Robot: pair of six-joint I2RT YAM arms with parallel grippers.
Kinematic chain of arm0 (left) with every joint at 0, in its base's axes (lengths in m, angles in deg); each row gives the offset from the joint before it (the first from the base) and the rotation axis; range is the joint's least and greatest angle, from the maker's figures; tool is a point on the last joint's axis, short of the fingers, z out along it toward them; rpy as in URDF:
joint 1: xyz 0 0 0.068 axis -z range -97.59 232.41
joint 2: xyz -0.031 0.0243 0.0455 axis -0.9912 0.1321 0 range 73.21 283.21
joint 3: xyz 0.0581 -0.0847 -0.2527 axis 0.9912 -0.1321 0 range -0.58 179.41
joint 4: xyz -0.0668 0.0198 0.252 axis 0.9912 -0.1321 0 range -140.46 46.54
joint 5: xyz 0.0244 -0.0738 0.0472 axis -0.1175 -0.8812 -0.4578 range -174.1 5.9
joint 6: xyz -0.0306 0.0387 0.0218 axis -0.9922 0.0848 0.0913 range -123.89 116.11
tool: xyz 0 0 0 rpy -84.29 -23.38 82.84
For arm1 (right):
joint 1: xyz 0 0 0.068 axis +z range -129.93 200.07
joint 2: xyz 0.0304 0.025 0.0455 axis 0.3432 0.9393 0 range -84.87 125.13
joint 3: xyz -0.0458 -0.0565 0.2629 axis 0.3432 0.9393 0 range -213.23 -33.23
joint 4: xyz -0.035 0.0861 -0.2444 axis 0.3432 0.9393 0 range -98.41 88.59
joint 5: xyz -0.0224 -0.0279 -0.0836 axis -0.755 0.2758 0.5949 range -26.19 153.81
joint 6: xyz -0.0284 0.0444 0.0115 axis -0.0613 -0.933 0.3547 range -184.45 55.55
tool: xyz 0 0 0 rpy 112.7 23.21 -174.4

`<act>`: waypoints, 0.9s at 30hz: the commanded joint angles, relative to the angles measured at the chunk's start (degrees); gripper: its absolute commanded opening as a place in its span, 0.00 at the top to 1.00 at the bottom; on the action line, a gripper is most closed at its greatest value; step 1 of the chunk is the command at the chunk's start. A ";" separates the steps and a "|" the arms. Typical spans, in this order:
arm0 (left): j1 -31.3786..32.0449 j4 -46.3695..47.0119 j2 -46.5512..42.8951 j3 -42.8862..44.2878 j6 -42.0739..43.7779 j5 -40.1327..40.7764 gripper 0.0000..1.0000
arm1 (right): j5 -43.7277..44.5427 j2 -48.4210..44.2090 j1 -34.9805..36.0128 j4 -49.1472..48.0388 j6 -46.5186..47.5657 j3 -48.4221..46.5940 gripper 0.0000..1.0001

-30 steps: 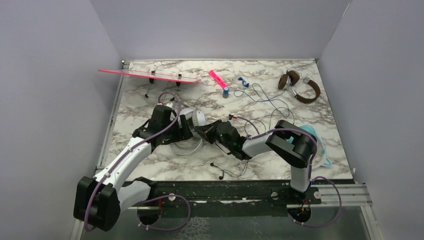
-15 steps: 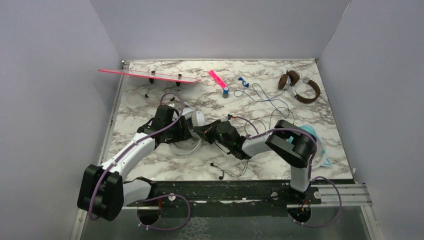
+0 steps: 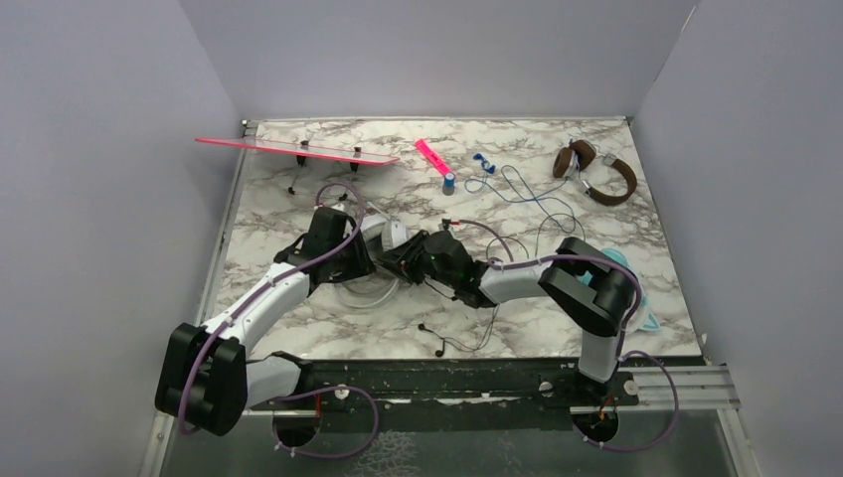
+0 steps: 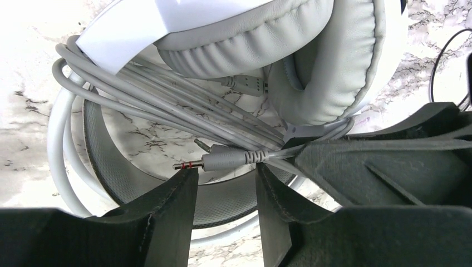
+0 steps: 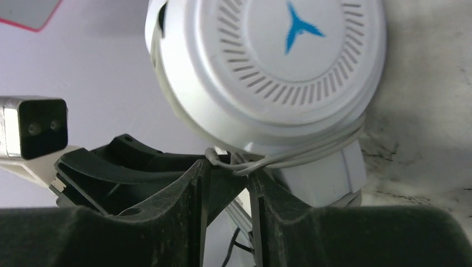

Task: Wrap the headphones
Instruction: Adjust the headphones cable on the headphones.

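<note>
1. Right arm (image 3: 517, 278) has pushed in closer to the white-grey headphones (image 3: 390, 237) than a second back, and its jaws, then pinched tight, have parted. The left arm (image 3: 263, 298) has drawn its elbow in and its jaws are narrowing.
2. Table (image 3: 328, 333): the white-grey set lies on it between the two wrists, and both arms converge on it so one can hold while the other tucks.
3. Other sets untouched. The teal headphones (image 3: 646, 320) are well away from the white-grey set, half hidden behind the right arm. The brown headphones (image 3: 601, 177) are farther off, toward the back wall.
4. Right gripper (image 5: 228, 172): just under the logo cup, fingers a narrow gap apart. A loop of grey cable (image 5: 311, 150) crosses the tips, unclamped. Judged: letting go after a turn.
5. Left gripper (image 4: 222, 178): below the ear pads, fingers apart, not yet clamped.
6. The cable is coiled in several strands around the band and cups, so wrapping looks nearly done.
7. Plug (image 4: 228, 161): the loose end lies across the left fingertips, just under the cushions. Judged: taking it over to tuck it in.
</note>
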 commanded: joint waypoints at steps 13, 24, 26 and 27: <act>-0.37 1.83 -0.96 -0.03 0.43 2.30 0.58 | -21.97 -16.10 -2.38 36.43 40.86 -7.58 0.50; -0.68 0.89 -2.05 0.19 0.32 3.50 0.58 | -32.46 -11.23 -5.50 42.35 95.75 -23.48 0.40; -0.85 0.05 -2.40 1.00 0.34 4.46 0.58 | -34.35 -11.04 -5.58 37.55 99.61 -22.33 0.41; -0.93 -0.05 -2.70 1.30 0.49 4.71 0.58 | -35.78 -11.29 -5.64 35.05 102.92 -21.12 0.42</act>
